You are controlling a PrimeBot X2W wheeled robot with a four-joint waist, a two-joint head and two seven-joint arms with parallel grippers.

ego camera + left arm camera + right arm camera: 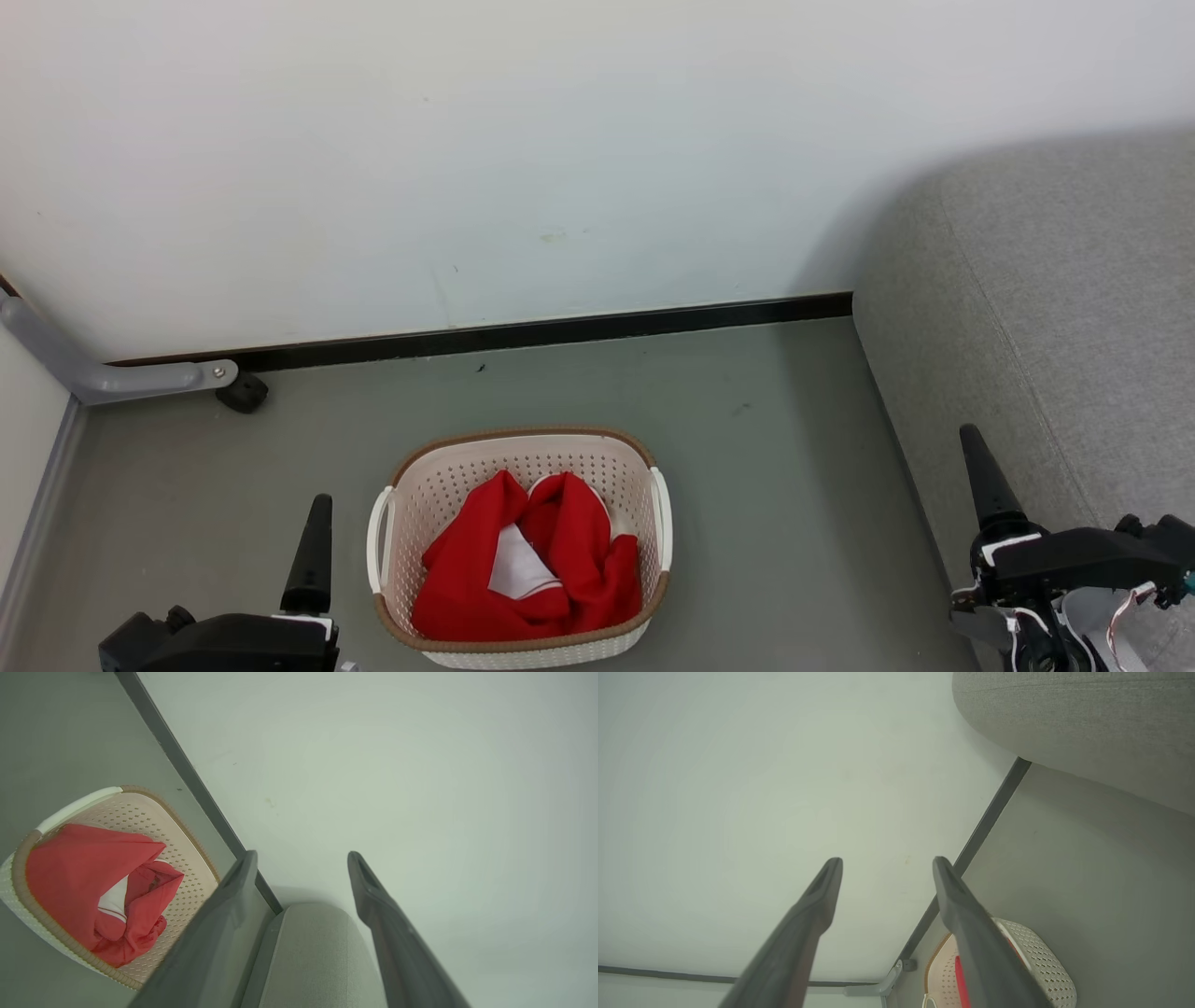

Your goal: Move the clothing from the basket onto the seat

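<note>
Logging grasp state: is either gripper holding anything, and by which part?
Nothing is held. The left gripper and right gripper are both open and empty; the clothing lies in the basket, untouched.

Even, soft light; wrist views blurred, edge-distorted.

Bare indoor corner, furnished like a home.
White wall [467,140] at 12 o'clock, black skirting [560,331], grey floor [775,467]; a grey sofa [1046,308] at 3 o'clock and a laundry basket [523,434] of red clothing [569,532] at 6 (the metal strut [112,378] at 9 looks less homely).
</note>
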